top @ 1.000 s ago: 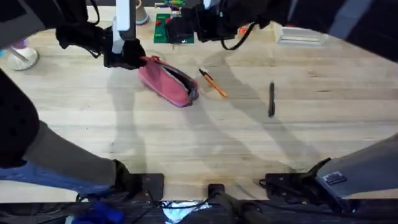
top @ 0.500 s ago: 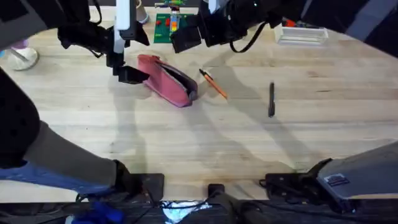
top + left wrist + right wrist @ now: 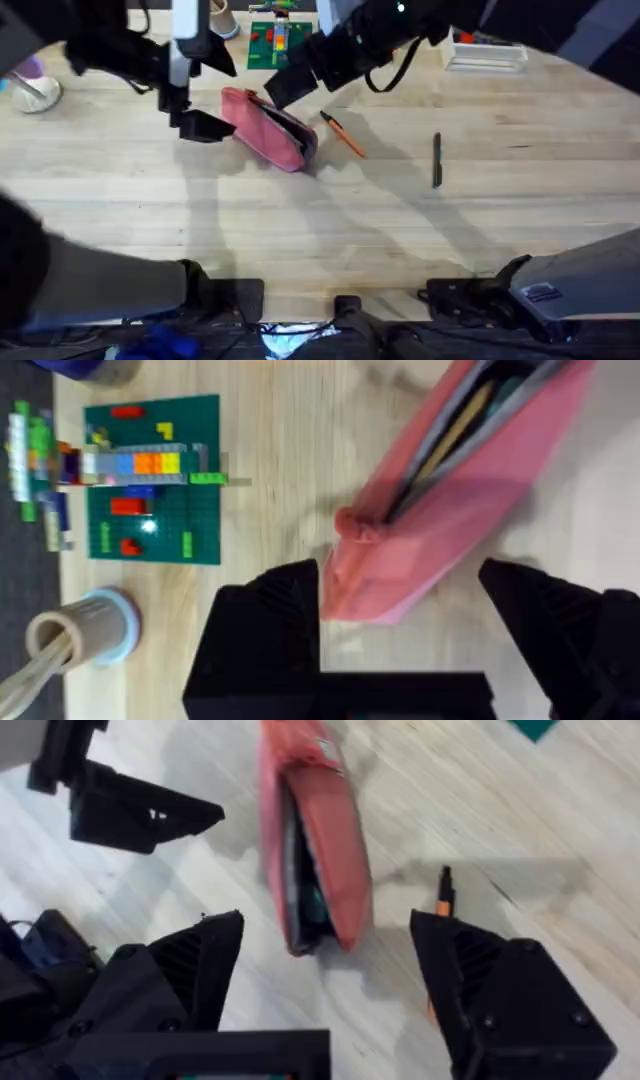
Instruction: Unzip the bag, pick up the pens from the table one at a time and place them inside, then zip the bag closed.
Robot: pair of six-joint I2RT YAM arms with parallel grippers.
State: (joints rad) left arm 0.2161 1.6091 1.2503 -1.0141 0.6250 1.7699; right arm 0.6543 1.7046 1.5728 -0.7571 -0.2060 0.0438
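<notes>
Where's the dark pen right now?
Overhead view: the dark pen lies alone on the table, right of centre, apart from the orange pen beside the pink pouch.

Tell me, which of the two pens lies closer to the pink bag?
The orange pen with the black end: it lies just beside the bag, while the dark pen lies much farther off on the table.

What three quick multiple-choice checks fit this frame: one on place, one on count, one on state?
1. Where does the orange pen lie?
A. inside the bag
B. on the table beside the bag
C. in the right gripper

2. How many pens lie on the table?
A. one
B. two
C. three

3. The bag is:
A. unzipped
B. zipped shut
C. lifted

Key: 1 B, it rests on the wood by the pink pouch; 2 B, orange one plus the dark pen; 3 A, the right wrist view shows its opening gaping.
</notes>
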